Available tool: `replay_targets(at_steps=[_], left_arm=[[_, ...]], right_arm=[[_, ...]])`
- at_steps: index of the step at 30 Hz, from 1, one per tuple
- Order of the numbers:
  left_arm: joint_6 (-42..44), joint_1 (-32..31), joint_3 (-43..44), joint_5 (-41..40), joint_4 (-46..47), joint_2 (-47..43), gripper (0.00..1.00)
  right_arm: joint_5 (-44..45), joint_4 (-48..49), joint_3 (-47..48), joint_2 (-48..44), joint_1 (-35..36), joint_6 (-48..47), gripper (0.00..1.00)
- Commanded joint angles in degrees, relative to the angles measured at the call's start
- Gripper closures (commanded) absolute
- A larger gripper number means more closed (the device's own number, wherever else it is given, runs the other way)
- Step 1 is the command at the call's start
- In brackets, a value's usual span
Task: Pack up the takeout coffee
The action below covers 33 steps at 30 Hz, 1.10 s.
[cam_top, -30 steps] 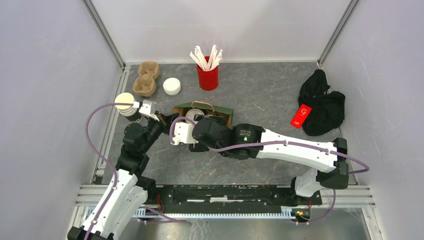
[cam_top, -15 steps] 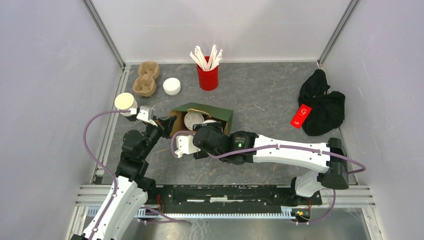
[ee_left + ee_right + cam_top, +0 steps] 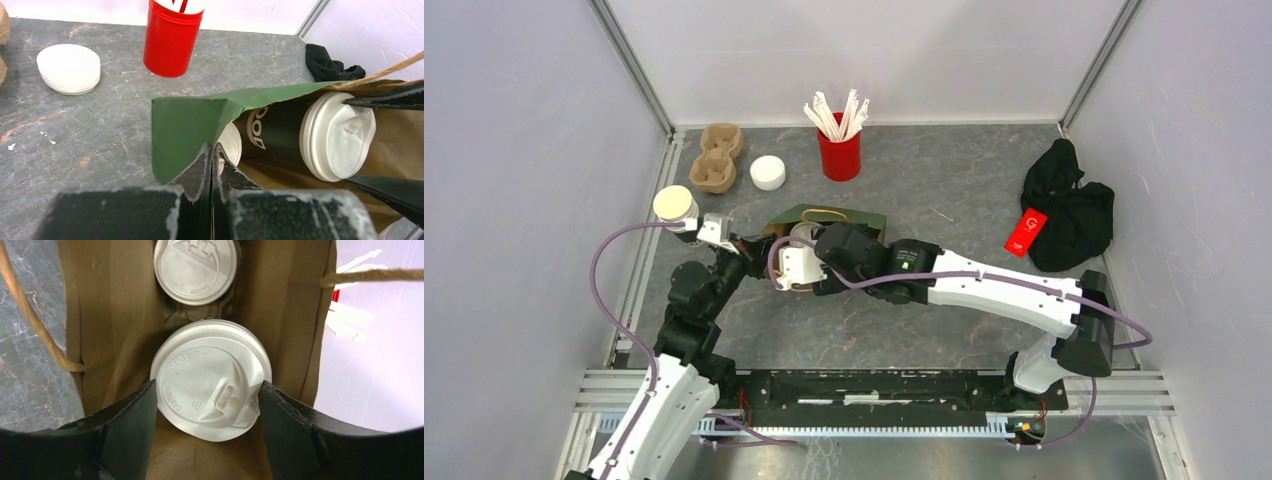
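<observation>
**Both coffees sit inside the bag, one of them gripped**

The grey bench (image 3: 944,190) carries everything. Both arms reach in to the paper bag (image 3: 854,217), green outside and brown inside, which sits left of the middle with its mouth open. At the far right lies a crumpled black cloth (image 3: 1069,205) with a red card (image 3: 1025,232) against its left edge. Along the back stand a red holder (image 3: 839,155) full of white sticks, a cardboard cup tray (image 3: 716,157) and a stack of white lids (image 3: 767,172). A stack of lidless cups (image 3: 674,205) stands by the left rail.

Inside the bag are both black cups with white sip lids. The nearer cup (image 3: 210,375) is just in front of the farther cup (image 3: 195,270), which sits deeper in.

The right end effector (image 3: 207,387) is inside the bag's mouth, its fingers pressed against either side of the nearer cup's lid. The left end effector (image 3: 211,150) is pinched together on the bag's green edge.
</observation>
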Motion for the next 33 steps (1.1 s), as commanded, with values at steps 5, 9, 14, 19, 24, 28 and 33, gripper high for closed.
replay_targets(at_steps=[5, 9, 14, 19, 24, 28, 33], left_arm=[[-1.8, -1.5, 1.5, -1.6, -1.1, -0.7, 0.98], [-2.5, -1.8, 2.4, -0.9, -2.5, -0.8, 0.98], [-3.8, -1.8, 3.7, -0.2, -6.8, -1.7, 0.98], [-4.5, -1.8, 3.7, -0.1, -7.4, -2.5, 0.98], [-5.4, -2.0, 3.1, -0.1, -7.4, -2.9, 0.98], [-5.9, -2.7, 2.4, -2.1, -7.3, -2.7, 0.98], [-5.7, -3.7, 2.8, -4.5, -8.7, -2.7, 0.98]], right_arm=[[-2.8, -2.5, 4.5, 3.5, -1.4, -3.7, 0.49], [-0.5, -3.6, 5.3, 4.5, -1.4, -2.8, 0.49], [0.6, -1.5, 3.9, 3.7, -1.4, -1.0, 0.49], [-0.4, 3.4, -1.3, 0.5, -2.1, -2.5, 0.51], [-5.3, 2.2, -2.4, -0.7, -3.8, -2.7, 0.51], [-6.0, 3.2, -4.3, -1.5, -4.6, -3.9, 0.51], [-5.9, 2.8, -5.7, -1.8, -6.5, -4.8, 0.52]])
